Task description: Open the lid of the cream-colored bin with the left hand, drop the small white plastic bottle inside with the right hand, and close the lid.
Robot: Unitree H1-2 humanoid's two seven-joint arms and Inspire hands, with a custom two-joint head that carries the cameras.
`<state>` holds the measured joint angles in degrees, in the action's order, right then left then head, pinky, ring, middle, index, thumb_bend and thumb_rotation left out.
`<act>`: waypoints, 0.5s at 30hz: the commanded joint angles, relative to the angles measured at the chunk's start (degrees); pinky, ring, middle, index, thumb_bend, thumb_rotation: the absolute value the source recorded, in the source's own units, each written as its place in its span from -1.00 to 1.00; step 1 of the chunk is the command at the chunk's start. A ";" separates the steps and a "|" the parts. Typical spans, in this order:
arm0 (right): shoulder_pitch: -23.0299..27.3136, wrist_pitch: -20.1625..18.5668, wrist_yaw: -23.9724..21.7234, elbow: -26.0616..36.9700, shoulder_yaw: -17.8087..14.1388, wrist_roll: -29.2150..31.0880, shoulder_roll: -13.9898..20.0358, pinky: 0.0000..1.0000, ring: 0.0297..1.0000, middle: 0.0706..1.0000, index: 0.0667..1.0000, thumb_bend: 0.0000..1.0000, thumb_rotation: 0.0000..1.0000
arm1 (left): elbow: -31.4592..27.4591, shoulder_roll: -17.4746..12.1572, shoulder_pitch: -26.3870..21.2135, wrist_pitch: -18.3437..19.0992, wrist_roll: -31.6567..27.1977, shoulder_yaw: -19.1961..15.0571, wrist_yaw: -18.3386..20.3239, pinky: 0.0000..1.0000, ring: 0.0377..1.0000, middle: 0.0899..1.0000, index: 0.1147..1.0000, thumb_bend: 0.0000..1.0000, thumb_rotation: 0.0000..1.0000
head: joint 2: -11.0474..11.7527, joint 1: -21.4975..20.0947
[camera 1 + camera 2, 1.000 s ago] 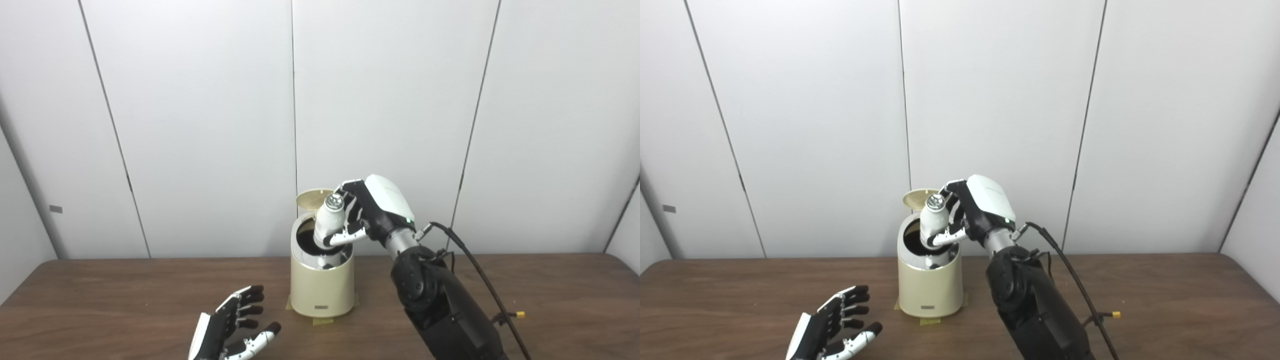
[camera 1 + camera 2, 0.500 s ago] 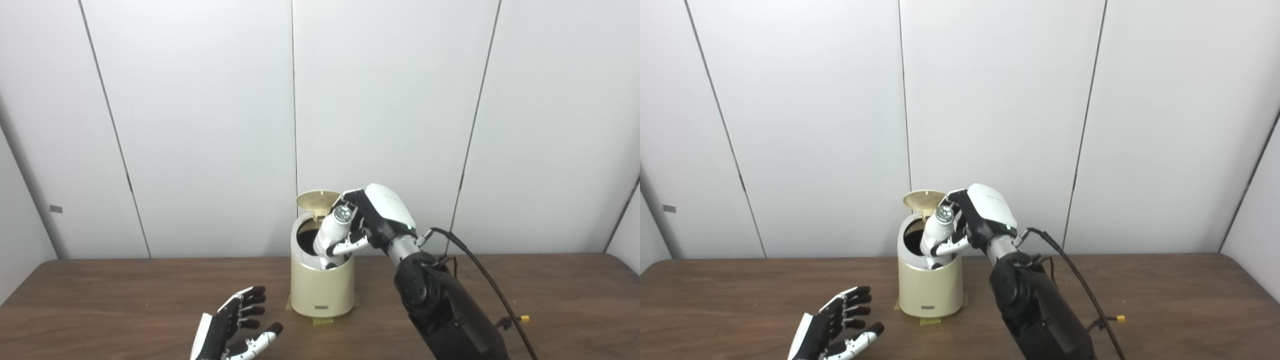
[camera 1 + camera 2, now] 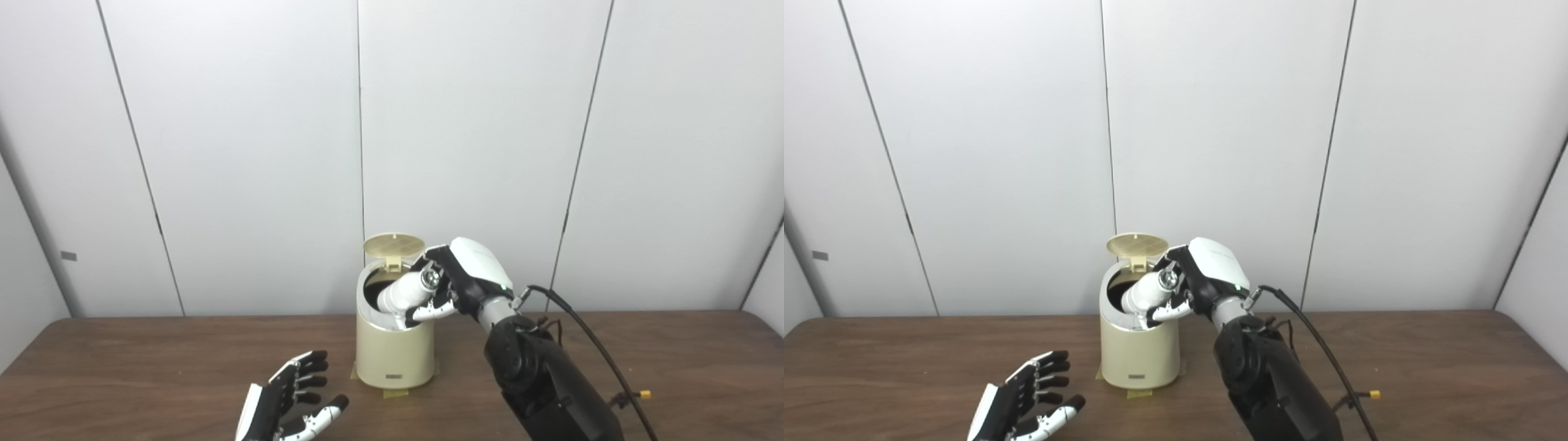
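The cream-colored bin [image 3: 394, 355] stands on the brown table, its round lid [image 3: 393, 244] swung up at the back. My right hand [image 3: 460, 282] is shut on the small white plastic bottle [image 3: 404, 291]. The bottle is tilted steeply, its bottom end inside the bin's dark opening and its silver cap toward my palm. In the right eye view the bottle [image 3: 1146, 293] lies across the bin's [image 3: 1139, 355] rim. My left hand [image 3: 288, 404] is open and empty, palm facing right, low at the front left of the bin, apart from it.
The brown table [image 3: 153, 361] runs across the view, with white wall panels behind. A black cable [image 3: 588, 343] with a yellow tip [image 3: 640, 395] hangs by my right arm. Tape patches sit under the bin's base [image 3: 392, 393].
My right hand has lowered and tipped the bottle from near upright to steeply slanted, its bottom going into the bin's opening. The lid now shows fully. My left hand has barely moved.
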<state>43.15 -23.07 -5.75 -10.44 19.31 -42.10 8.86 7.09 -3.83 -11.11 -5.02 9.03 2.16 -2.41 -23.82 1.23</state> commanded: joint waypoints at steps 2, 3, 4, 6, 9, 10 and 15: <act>2.98 -0.41 -0.03 1.16 -0.20 -1.18 0.87 -0.34 -0.25 -0.09 0.08 0.02 -1.00 | -1.74 0.27 -1.15 -0.77 0.71 0.32 -0.34 0.28 0.42 0.50 0.55 0.28 -0.75 | -0.04 0.07; 3.05 -0.69 -0.26 1.23 -0.10 -1.29 0.89 -0.35 -0.25 -0.09 0.08 0.02 -1.00 | -1.80 0.28 -1.13 -0.71 0.62 0.32 -0.27 0.28 0.43 0.50 0.55 0.27 -0.75 | -0.04 0.07; 3.08 -0.88 -0.41 1.29 -0.03 -1.37 0.90 -0.34 -0.25 -0.09 0.08 0.02 -1.00 | -1.83 0.29 -1.12 -0.70 0.53 0.32 -0.23 0.28 0.43 0.50 0.55 0.27 -0.76 | -0.04 0.07; 3.07 -0.84 -0.50 1.33 0.08 -1.39 0.96 -0.34 -0.25 -0.09 0.08 0.02 -1.00 | -1.70 0.27 -1.12 -0.77 0.43 0.30 -0.20 0.29 0.43 0.50 0.55 0.28 -0.77 | -0.04 0.07; 3.02 -1.02 -0.88 1.53 0.20 -1.32 1.03 -0.32 -0.24 -0.09 0.07 0.02 -1.00 | -1.85 0.33 -1.10 -0.31 0.59 0.30 -0.29 0.31 0.44 0.51 0.55 0.28 -0.77 | -0.10 0.00; 3.01 -1.16 -1.09 1.62 0.25 -1.33 1.06 -0.31 -0.24 -0.09 0.07 0.02 -1.00 | -1.82 0.31 -1.11 -0.38 0.60 0.32 -0.27 0.30 0.44 0.52 0.55 0.28 -0.76 | -0.10 0.00; 3.01 -1.67 -1.77 2.00 0.41 -1.46 1.21 -0.26 -0.22 -0.09 0.07 0.02 -1.00 | -1.84 0.24 -1.09 -0.52 0.73 0.38 -0.32 0.30 0.44 0.52 0.55 0.28 -0.72 | -0.17 0.01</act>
<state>43.34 -24.54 -7.00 -9.99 19.64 -42.31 9.02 7.08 -3.82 -11.10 -4.81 9.10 2.32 -2.36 -23.91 1.23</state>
